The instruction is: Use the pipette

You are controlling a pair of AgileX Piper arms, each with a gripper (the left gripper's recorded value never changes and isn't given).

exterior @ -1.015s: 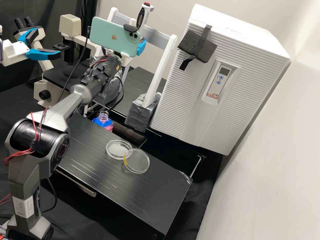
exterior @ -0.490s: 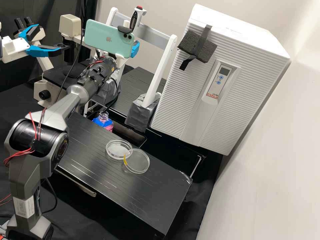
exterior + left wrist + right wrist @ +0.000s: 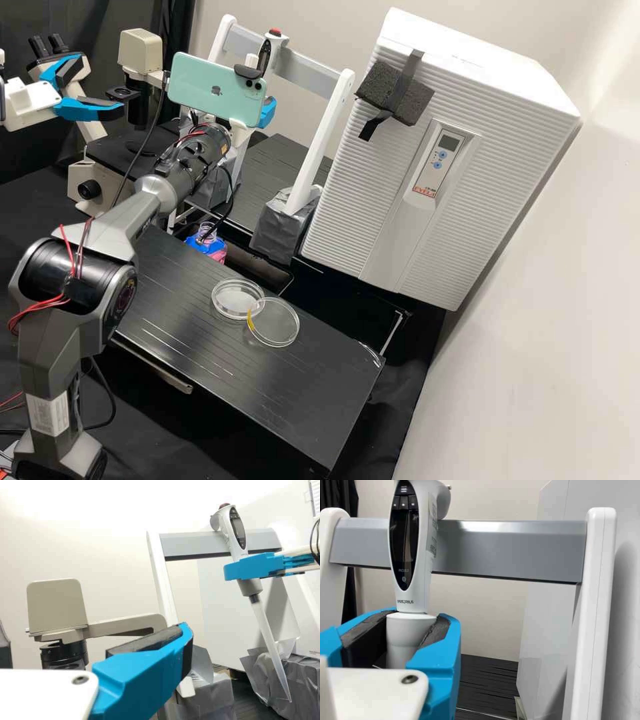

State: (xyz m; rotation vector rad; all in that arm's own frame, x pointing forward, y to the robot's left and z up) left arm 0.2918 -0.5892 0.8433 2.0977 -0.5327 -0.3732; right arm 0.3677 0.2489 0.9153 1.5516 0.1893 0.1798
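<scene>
At the back of the bench, in front of the grey crossbar of a white stand (image 3: 313, 143), the right gripper (image 3: 265, 110) holds the pipette (image 3: 265, 57) off the surface. The right wrist view shows this gripper (image 3: 402, 635) with both blue fingers (image 3: 442, 650) pressed against the pale lower barrel of the pipette (image 3: 412, 555), whose dark display panel rises above them. From the left wrist view the pipette (image 3: 245, 570) hangs slightly tilted, red button uppermost, with the right gripper (image 3: 255, 566) clamped just below the handle and the long clear tip pointing downward. A mint-green phone (image 3: 217, 87) is mounted on the right arm's wrist. The left gripper (image 3: 93, 85) is up at the far left by a microscope (image 3: 113, 133), well apart from the pipette, its two fingers spread and nothing between them; one finger (image 3: 145, 670) with its dark pad looms large in the left wrist view. Below the right arm stands a small open bottle (image 3: 210, 241) of pink liquid at the back edge of a black ribbed platform (image 3: 267, 387). On that platform two clear petri dishes (image 3: 237, 297) (image 3: 275, 321) lie touching, a small yellow piece at their overlap. A white ribbed appliance (image 3: 433, 153) stands to the side of the stand.
</scene>
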